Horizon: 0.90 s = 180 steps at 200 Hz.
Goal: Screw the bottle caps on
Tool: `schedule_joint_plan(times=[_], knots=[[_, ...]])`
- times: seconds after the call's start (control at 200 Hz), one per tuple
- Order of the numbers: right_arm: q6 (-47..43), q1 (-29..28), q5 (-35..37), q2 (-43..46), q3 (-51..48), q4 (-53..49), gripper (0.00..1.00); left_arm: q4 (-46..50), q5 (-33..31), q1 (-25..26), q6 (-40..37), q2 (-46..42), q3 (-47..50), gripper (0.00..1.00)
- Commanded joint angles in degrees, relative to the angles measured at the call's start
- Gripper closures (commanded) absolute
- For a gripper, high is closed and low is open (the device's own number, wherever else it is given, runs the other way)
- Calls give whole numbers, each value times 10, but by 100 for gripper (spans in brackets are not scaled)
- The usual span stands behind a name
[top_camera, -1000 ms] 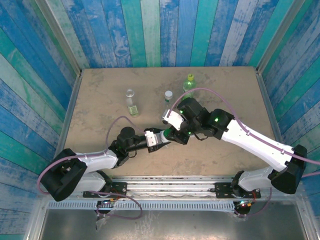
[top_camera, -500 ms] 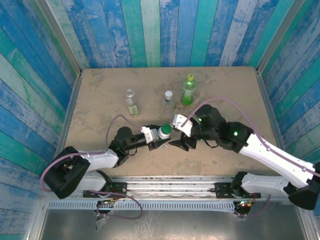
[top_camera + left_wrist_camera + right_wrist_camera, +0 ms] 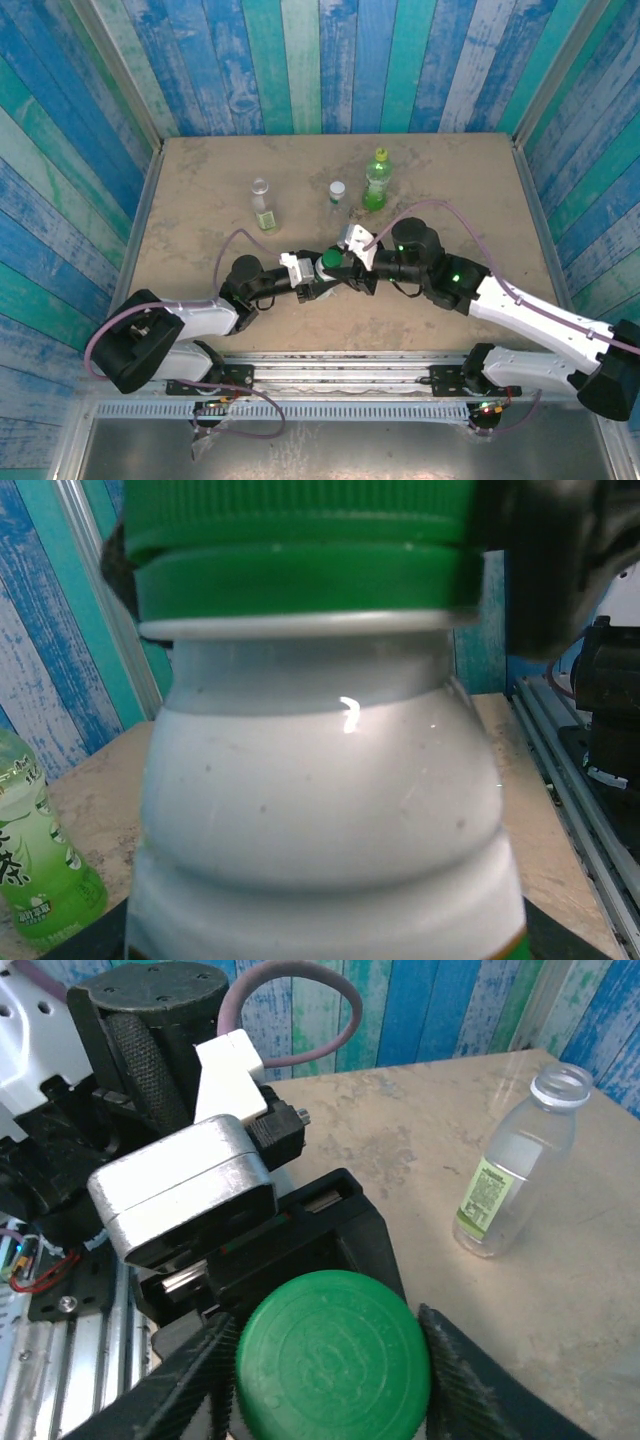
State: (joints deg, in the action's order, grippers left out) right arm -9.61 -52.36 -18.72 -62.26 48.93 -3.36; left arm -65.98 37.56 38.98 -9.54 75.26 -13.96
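Clamping the white plastic bottle (image 3: pixel 320 810) by its body with my left gripper (image 3: pixel 316 273), I see from the left wrist its shoulder close up and the dark green ribbed plastic cap (image 3: pixel 300 540) seated on the neck. I grip the body so that it cannot spin while the cap is turned. A dark finger (image 3: pixel 550 560) of my right gripper (image 3: pixel 330 1360) stands against the cap's edge. A translucent green labelled bottle (image 3: pixel 40 865) stands on the table behind.

From the right wrist I look down on the cap's flat top. My knurled pads (image 3: pixel 195 1385) press its rim from either side, so these jaws are closed on the cap, placed to twist it down. An uncapped clear plastic bottle (image 3: pixel 510 1175) stands well apart.

From above, both arms meet near the front middle of the sandy table (image 3: pixel 200 170), with the held bottle between them. Along the back stand the uncapped bottle, a small clear bottle with a white cap (image 3: pixel 337 194) and the green one under its yellow-green cap (image 3: pixel 379 155). I judge this cap to be mid-tightening, with one bottle left to close.
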Motion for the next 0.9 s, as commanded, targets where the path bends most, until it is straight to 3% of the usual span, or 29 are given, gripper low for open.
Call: schedule_joint_plan(times=[0.0, 0.115, 0.165, 0.255, 0.315, 0.641, 0.896], knots=[[8, -1, -23, -1, 2, 11, 58, -17, -4, -1, 0, 10, 0, 51], [0, 2, -16, -2, 7, -5, 63, -16, -23, -1, -5, 3, 5, 41], [-5, 2, -4, -1, 8, -12, 63, -12, -39, -1, -5, -3, 8, 20], [-7, 6, 36, 0, 11, -27, 64, -9, -72, -1, -2, -19, 18, 0], [-7, 15, 64, 0, 13, -32, 64, 15, -100, 0, 5, -44, 21, 6], [50, 89, 215, -86, 58, 7, 69, 182, -307, 2, 95, -222, 63, 6], [66, 153, 230, -175, 115, 26, 69, 273, -390, 2, 123, -323, 84, 6]])
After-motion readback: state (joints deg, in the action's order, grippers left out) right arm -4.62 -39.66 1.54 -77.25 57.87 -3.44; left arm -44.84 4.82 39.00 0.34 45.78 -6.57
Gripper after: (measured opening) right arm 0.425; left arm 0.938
